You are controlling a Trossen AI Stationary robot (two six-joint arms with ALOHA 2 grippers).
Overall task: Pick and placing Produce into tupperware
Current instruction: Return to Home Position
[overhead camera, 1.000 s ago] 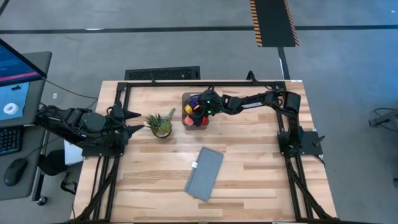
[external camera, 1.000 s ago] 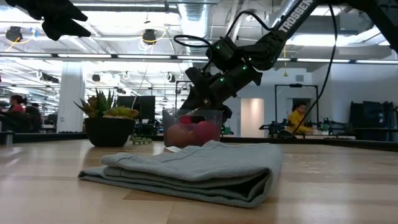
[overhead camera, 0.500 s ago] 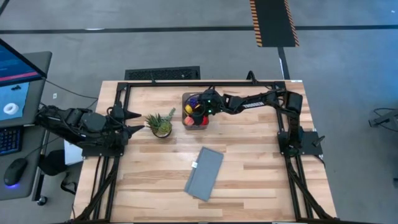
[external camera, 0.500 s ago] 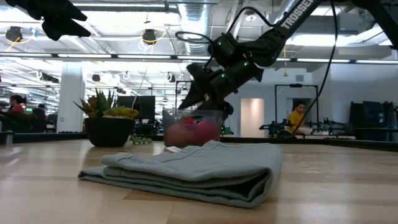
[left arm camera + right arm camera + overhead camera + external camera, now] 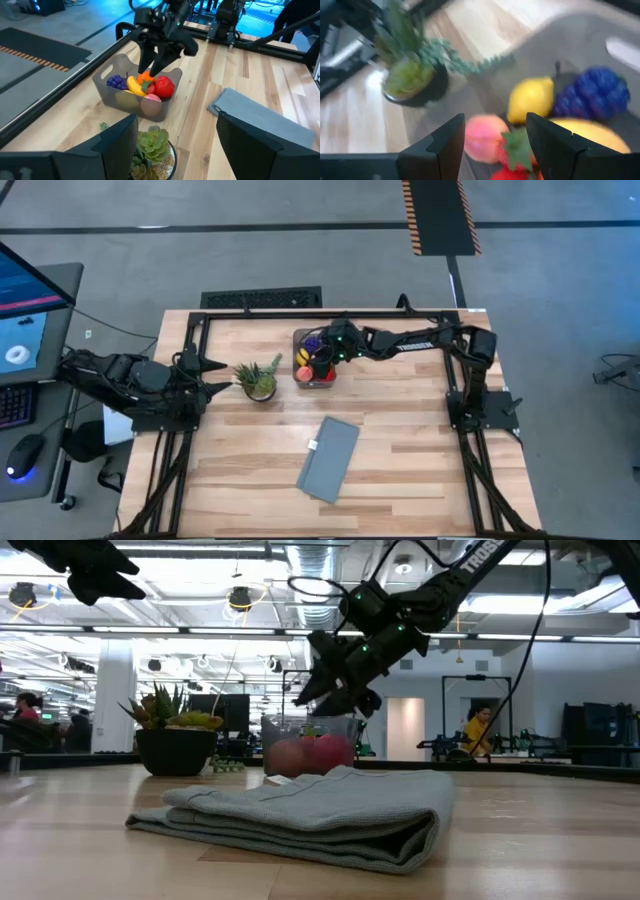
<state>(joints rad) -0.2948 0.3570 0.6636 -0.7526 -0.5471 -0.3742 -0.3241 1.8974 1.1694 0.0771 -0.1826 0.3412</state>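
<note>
The tupperware [image 5: 314, 359] is a clear-grey tub resting on its base near the table's far edge. The left wrist view shows the produce inside it: purple grapes [image 5: 116, 81], banana [image 5: 134, 86], an orange piece [image 5: 146, 77], a red fruit [image 5: 164, 86] and a peach [image 5: 150, 103]. The lemon [image 5: 530, 99] shows in the right wrist view. My right gripper [image 5: 151, 64] hangs open just above the fruits, fingers pointing down and touching nothing. My left gripper [image 5: 218, 376] waits open at the table's left edge, beside the potted plant.
A small potted succulent [image 5: 259, 381] stands just left of the tub. A folded grey cloth [image 5: 329, 457] lies in the middle of the table toward the near edge. A black frame [image 5: 260, 313] runs along the table's far and side edges. People show in the room behind.
My right gripper has risen from down among the fruits in the tub until it is above the rim, staying over the tub. The tub has stayed where it was.
</note>
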